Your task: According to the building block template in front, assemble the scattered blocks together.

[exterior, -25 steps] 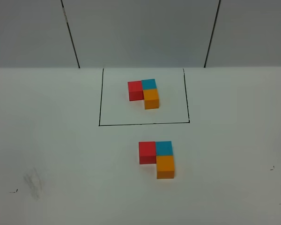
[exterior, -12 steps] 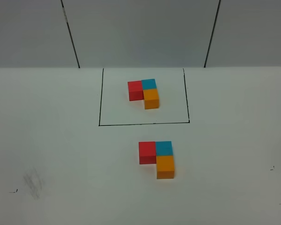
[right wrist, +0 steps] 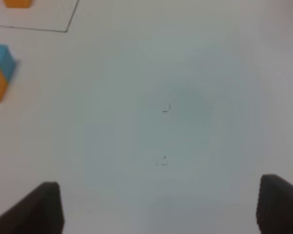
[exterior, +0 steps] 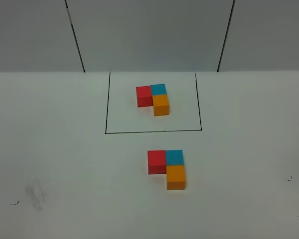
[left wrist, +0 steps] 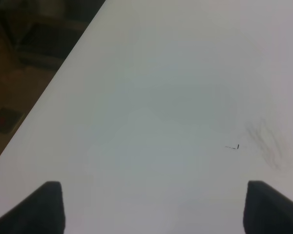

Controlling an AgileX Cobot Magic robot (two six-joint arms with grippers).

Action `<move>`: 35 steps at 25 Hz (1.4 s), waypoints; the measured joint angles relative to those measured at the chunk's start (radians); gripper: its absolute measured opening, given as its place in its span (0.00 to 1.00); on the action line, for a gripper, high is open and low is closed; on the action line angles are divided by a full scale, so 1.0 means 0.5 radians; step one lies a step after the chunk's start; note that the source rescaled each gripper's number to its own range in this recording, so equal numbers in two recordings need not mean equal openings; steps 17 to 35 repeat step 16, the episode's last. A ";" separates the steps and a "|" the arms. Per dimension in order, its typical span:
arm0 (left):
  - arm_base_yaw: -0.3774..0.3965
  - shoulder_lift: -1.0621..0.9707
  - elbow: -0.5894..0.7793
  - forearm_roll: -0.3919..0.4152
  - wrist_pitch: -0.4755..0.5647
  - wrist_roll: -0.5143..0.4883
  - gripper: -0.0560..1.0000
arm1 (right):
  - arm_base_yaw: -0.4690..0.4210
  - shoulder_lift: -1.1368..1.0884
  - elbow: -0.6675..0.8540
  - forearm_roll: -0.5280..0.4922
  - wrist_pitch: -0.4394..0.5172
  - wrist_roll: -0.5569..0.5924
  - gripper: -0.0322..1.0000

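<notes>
Red block (exterior: 156, 160), blue block (exterior: 174, 157), orange block (exterior: 176, 177) already match the template (exterior: 153, 99) at 12 o'clock, so I keep both grippers (left wrist: 151, 209) (right wrist: 158, 209) spread, empty, clear.

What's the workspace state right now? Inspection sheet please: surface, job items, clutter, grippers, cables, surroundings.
Surface: white table, grey smudge near left front, small pen ticks.
Job's things: building block template inside black outline; scattered blocks now joined in matching L: red block, blue block, orange block.
Clutter: nothing seen.
Grippers: left gripper open, empty, over bare table; right gripper open, empty, off to the side of the blocks.
Cables: nothing seen.
Surroundings: grey panelled wall behind; dark floor past table edge.
</notes>
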 joint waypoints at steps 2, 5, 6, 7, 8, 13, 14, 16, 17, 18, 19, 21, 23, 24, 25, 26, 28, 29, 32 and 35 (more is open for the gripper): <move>0.000 0.000 0.000 0.000 0.000 0.000 0.85 | 0.000 0.000 0.000 0.006 0.000 -0.009 0.83; 0.000 0.000 0.000 0.000 0.000 0.000 0.85 | 0.000 0.000 0.000 -0.037 -0.002 0.044 0.83; 0.000 0.000 0.000 0.000 0.000 0.002 0.85 | 0.000 0.000 0.000 -0.051 -0.002 0.058 0.83; 0.000 0.000 0.000 0.000 0.000 0.002 0.85 | 0.000 0.000 0.000 -0.058 -0.004 0.071 0.83; 0.000 0.000 0.000 0.000 0.000 0.002 0.85 | 0.000 0.000 0.000 -0.061 -0.003 0.073 0.83; 0.000 0.000 0.000 0.000 0.000 0.002 0.85 | 0.000 0.000 0.000 -0.063 -0.004 0.076 0.83; 0.000 0.000 0.000 0.000 0.000 0.002 0.85 | 0.000 0.000 0.000 -0.063 -0.004 0.076 0.83; 0.000 0.000 0.000 0.000 0.000 0.002 0.85 | 0.000 0.000 0.000 -0.063 -0.004 0.076 0.83; 0.000 0.000 0.000 0.000 0.000 0.002 0.85 | 0.000 0.000 0.000 -0.063 -0.004 0.076 0.83; 0.000 0.000 0.000 0.000 0.000 0.002 0.85 | 0.000 0.000 0.000 -0.063 -0.004 0.076 0.83; 0.000 0.000 0.000 0.000 0.000 0.002 0.85 | 0.000 0.000 0.000 -0.063 -0.004 0.076 0.83; 0.000 0.000 0.000 0.000 0.000 0.002 0.85 | 0.000 0.000 0.000 -0.063 -0.004 0.076 0.83; 0.000 0.000 0.000 0.000 0.000 0.002 0.85 | 0.000 0.000 0.000 -0.063 -0.004 0.076 0.83; 0.000 0.000 0.000 0.000 0.000 0.002 0.85 | 0.000 0.000 0.000 -0.063 -0.004 0.076 0.83; 0.000 0.000 0.000 0.000 0.000 0.002 0.85 | 0.000 0.000 0.000 -0.063 -0.004 0.076 0.83; 0.000 0.000 0.000 0.000 0.000 0.002 0.85 | 0.000 0.000 0.000 -0.063 -0.004 0.076 0.83; 0.000 0.000 0.000 0.000 0.000 0.002 0.85 | 0.000 0.000 0.000 -0.063 -0.004 0.076 0.83; 0.000 0.000 0.000 0.000 0.000 0.002 0.85 | 0.000 0.000 0.000 -0.063 -0.004 0.076 0.83; 0.000 0.000 0.000 0.000 0.000 0.002 0.85 | 0.000 0.000 0.000 -0.063 -0.004 0.076 0.83; 0.000 0.000 0.000 0.000 0.000 0.002 0.85 | 0.000 0.000 0.000 -0.063 -0.004 0.076 0.83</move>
